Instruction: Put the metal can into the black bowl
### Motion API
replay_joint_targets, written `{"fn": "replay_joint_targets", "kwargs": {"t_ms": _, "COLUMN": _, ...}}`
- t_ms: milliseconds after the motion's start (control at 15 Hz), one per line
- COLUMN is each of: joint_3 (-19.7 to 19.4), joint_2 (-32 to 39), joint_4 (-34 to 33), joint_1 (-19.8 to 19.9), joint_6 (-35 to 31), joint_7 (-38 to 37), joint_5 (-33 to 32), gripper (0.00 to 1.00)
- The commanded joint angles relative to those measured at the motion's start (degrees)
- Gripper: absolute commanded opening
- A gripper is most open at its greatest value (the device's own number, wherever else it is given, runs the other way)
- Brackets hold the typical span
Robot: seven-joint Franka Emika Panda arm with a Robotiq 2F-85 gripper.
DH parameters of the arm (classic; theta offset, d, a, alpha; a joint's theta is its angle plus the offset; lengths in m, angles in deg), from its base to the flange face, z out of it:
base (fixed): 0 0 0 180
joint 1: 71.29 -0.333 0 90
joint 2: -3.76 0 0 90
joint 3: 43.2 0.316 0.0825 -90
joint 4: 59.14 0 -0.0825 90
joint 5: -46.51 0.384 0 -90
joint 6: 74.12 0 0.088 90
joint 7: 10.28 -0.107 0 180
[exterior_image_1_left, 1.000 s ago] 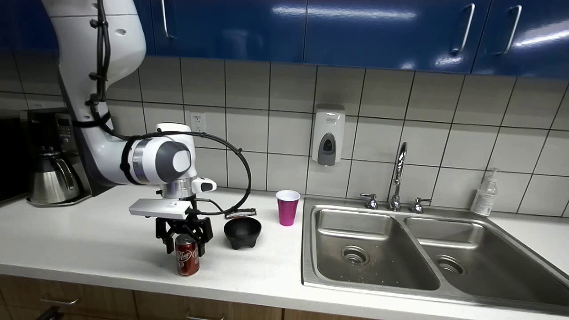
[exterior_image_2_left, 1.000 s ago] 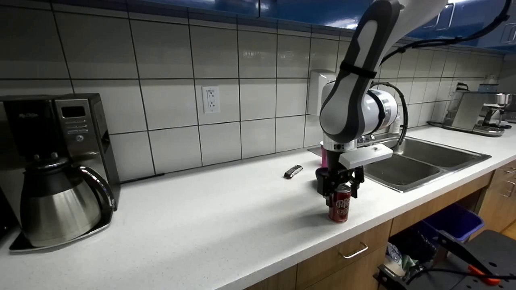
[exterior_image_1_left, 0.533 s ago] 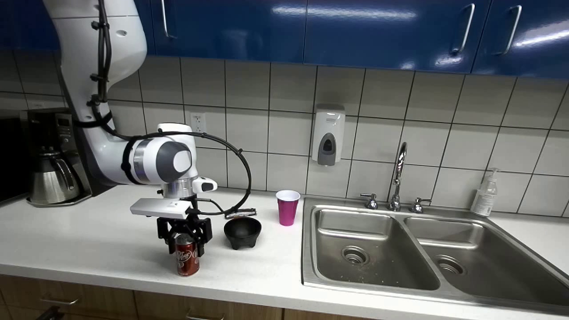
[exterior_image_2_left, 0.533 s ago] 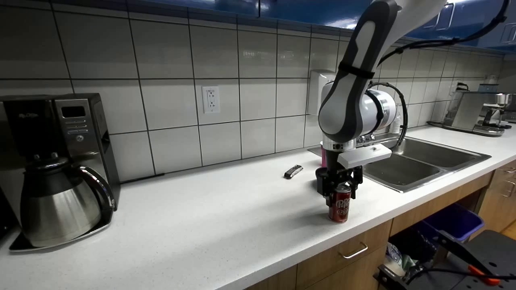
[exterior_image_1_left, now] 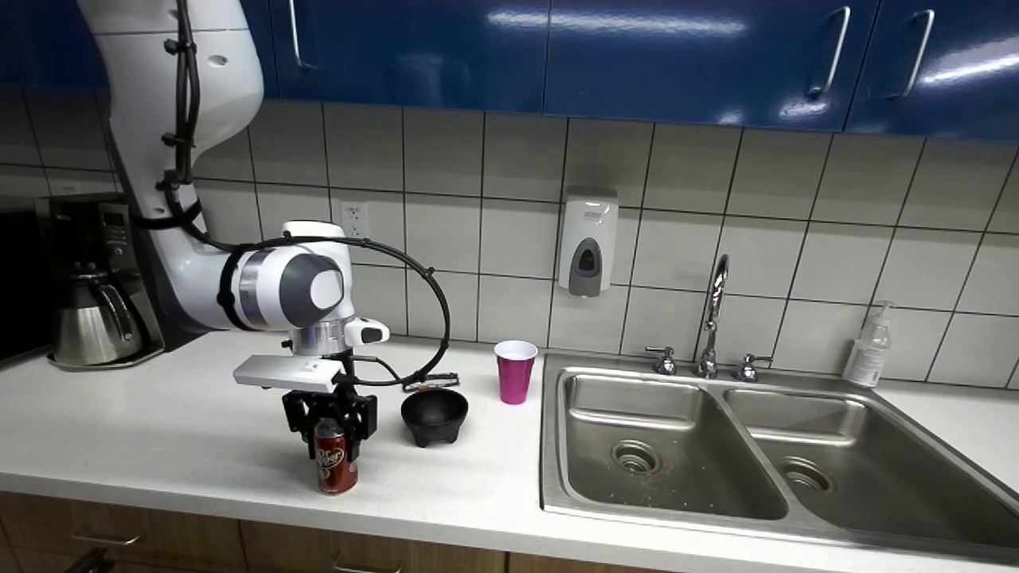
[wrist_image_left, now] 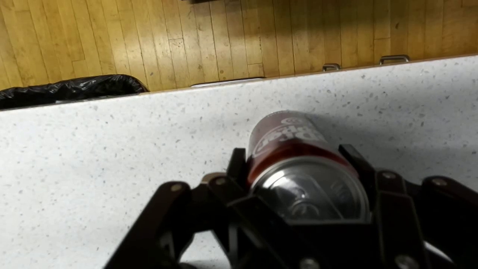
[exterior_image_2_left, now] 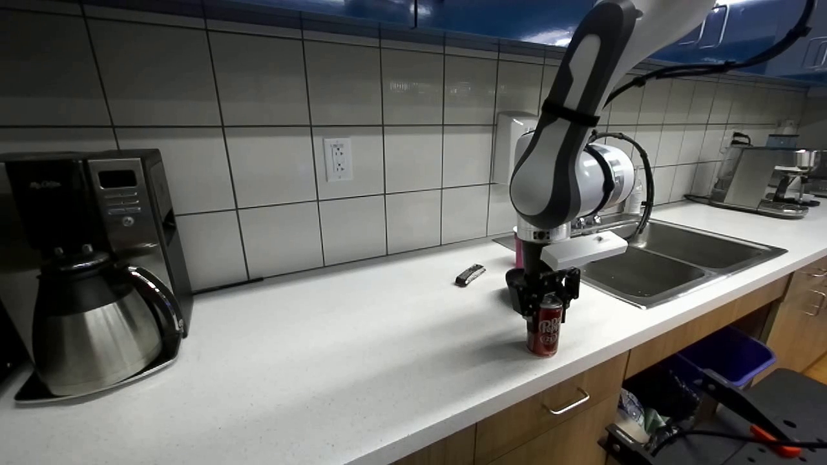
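Tool (exterior_image_1_left: 333,456) has closed inward, metal can (exterior_image_1_left: 335,465) between fingers (wrist_image_left: 237,166).

Blue cabinets (exterior_image_1_left: 430,48) above a tiled wall (exterior_image_1_left: 446,151)

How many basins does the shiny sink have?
2. In an exterior view, the left basin sits nearer the pink cup; the right basin sits nearer the pump bottle. Both exterior views show two; none seems hidden.
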Motion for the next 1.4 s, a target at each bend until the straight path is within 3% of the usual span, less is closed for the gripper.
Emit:
{"fn": "replay_joint_targets", "kwargs": {"t_ms": 0, "joint_3": -1.21, "joint_2": -3.74, "joint_4": 1.95, "joint_1": -1.13, "joint_6": 0.65, "joint_7": -0.42, "joint_5": -0.19, "gripper": 0.39}}
{"fn": "replay_joint_targets", "kwargs": {"t_ms": 800, "joint_3": -2.99, "joint_2": -18.24, "joint_4": 7.96, "joint_1": -0.58, "joint_6": 2.61, "joint_7": -1.64, "joint_5": -2.74, "gripper": 0.39}}
{"fn": "replay_joint_targets", "kwargs": {"t_ms": 1333, "joint_3": -3.45, "joint_2": -17.93, "joint_4": 5.44, "joint_1": 2.15, "joint_6": 3.45, "joint_7": -1.59, "joint_5": -1.01, "gripper": 0.39}}
